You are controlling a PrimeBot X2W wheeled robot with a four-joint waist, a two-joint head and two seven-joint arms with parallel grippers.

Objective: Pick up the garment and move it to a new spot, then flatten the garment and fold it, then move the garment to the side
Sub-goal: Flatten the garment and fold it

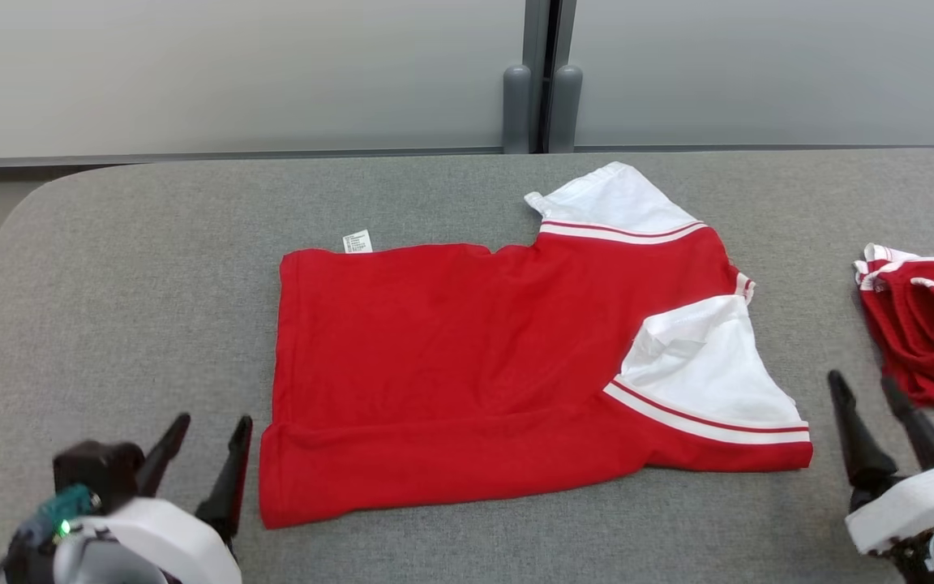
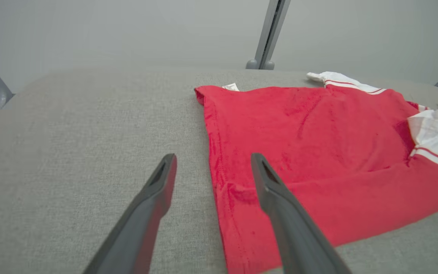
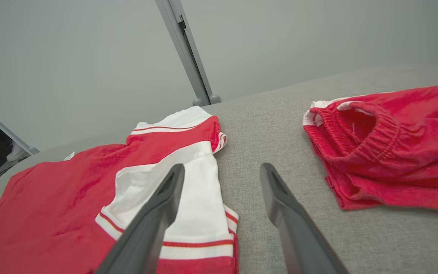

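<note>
A red garment (image 1: 467, 365) with white sleeves lies spread on the grey table, its hem to the left and sleeves to the right; it also appears in the left wrist view (image 2: 318, 152) and the right wrist view (image 3: 89, 190). One white sleeve (image 1: 702, 365) is folded over the red body. My left gripper (image 1: 209, 438) stands open just left of the hem's near corner, holding nothing. Its fingers (image 2: 276, 198) hover over bare table left of the hem edge. My right gripper (image 1: 868, 389) is open at the lower right, between the garment and the red shorts, empty.
Red shorts (image 1: 929, 332) with an elastic waistband lie at the table's right edge, also in the right wrist view (image 3: 386, 148). A grey wall with a vertical post (image 1: 540, 81) runs behind the padded table (image 1: 151, 243). A small white label (image 1: 357, 242) pokes from the garment's far edge.
</note>
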